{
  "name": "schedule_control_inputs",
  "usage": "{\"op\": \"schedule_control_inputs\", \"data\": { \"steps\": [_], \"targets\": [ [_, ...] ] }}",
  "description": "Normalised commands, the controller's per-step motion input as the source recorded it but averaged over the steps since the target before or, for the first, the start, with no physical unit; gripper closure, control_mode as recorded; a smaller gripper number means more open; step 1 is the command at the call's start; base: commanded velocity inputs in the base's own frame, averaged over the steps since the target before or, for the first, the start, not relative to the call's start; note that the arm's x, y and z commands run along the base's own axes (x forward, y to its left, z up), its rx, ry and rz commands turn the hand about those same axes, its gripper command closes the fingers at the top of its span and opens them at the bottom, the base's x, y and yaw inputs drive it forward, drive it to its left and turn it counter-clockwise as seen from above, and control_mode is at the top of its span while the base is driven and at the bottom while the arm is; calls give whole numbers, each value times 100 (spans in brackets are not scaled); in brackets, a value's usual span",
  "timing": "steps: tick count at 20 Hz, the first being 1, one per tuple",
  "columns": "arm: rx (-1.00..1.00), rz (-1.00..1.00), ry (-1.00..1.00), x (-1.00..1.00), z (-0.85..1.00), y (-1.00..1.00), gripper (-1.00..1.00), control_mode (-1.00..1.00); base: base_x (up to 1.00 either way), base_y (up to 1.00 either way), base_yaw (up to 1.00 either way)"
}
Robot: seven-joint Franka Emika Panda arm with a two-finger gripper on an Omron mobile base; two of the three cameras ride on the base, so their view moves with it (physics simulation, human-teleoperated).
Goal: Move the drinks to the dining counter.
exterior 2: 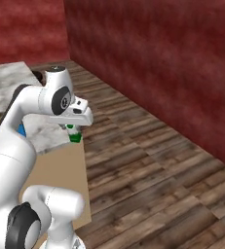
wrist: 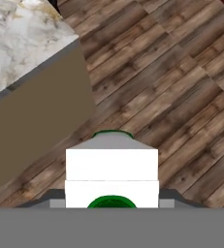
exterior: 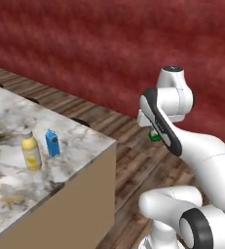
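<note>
My tool (exterior 2: 75, 132) is clamped on the small green-and-white carton (exterior 2: 75, 135), carried over the wooden floor (exterior 2: 148, 165) just off the marble counter's (exterior: 16, 126) corner. It looks light and thin-walled, so I judge a gentle mid-body squeeze is best. The yellow grey-capped bottle (exterior: 31, 151) and slim blue carton (exterior: 52, 143) stand near the counter's edge.

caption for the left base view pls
Bottle and blue carton on the counter; tool holds the green carton over the floor.

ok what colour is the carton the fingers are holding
Green and white: the carton has a white body with green parts, clearest in the hand view.
</note>
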Motion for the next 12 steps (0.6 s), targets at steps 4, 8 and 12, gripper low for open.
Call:
{"op": "schedule_control_inputs", "data": {
  "steps": [4, 8, 12],
  "targets": [
    [0, 0, 0, 0, 0, 0, 100, 100, 11, 0, 30],
    [0, 0, 0, 0, 0, 0, 100, 100, 13, 0, 31],
    [0, 0, 0, 0, 0, 0, 100, 100, 18, 0, 29]
  ]
}}
